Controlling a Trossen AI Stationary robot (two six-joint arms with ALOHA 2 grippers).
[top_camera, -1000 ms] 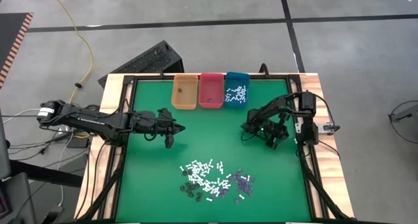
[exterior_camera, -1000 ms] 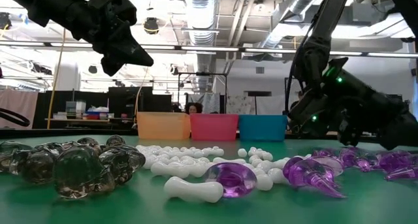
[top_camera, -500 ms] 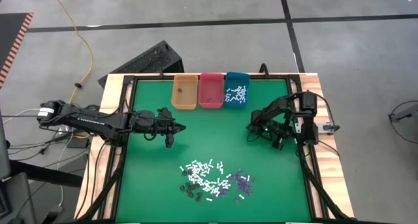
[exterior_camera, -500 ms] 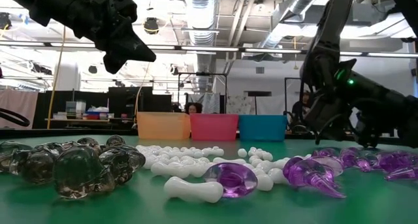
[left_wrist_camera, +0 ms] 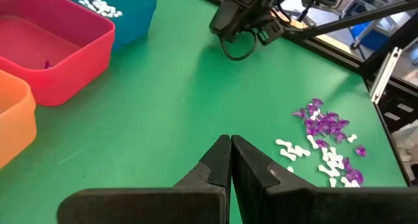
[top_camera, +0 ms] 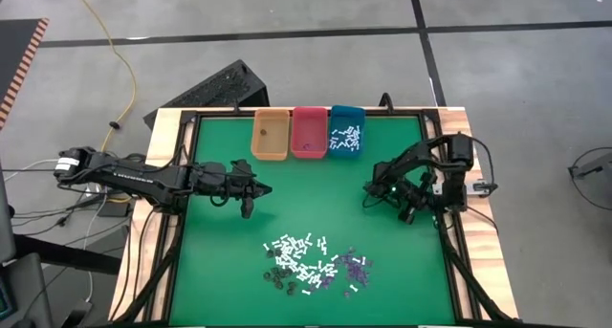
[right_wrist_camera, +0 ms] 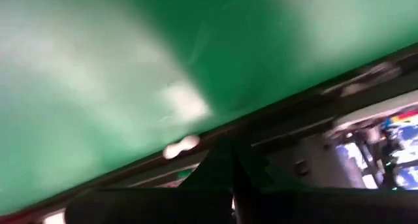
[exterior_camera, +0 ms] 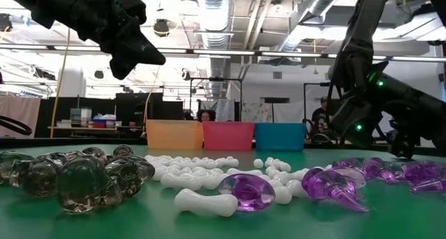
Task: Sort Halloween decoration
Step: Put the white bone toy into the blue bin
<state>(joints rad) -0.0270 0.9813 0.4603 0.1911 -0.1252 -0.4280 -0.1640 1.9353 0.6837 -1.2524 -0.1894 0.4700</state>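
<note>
The Halloween decoration lies in a pile (top_camera: 311,263) on the green mat near the table's front edge. It is made of white sticks (exterior_camera: 202,166), purple bits (exterior_camera: 247,190) and dark bits (exterior_camera: 77,173). At the far edge stand an orange bin (top_camera: 271,137), a pink bin (top_camera: 309,133) and a teal bin (top_camera: 345,135); the teal one holds white sticks. My left gripper (top_camera: 266,187) hangs shut above the mat left of centre, with nothing in it (left_wrist_camera: 230,142). My right gripper (top_camera: 367,191) is shut and low over the mat at the right, far from the pile.
Bare green mat (top_camera: 311,199) lies between the two grippers and between the bins and the pile. A black frame rail (top_camera: 435,223) runs along the table's right side close to my right arm. A black keyboard-like object (top_camera: 215,89) lies beyond the far left corner.
My right gripper has moved a little toward the table's front edge, staying shut. The pile and the bins have not moved.
</note>
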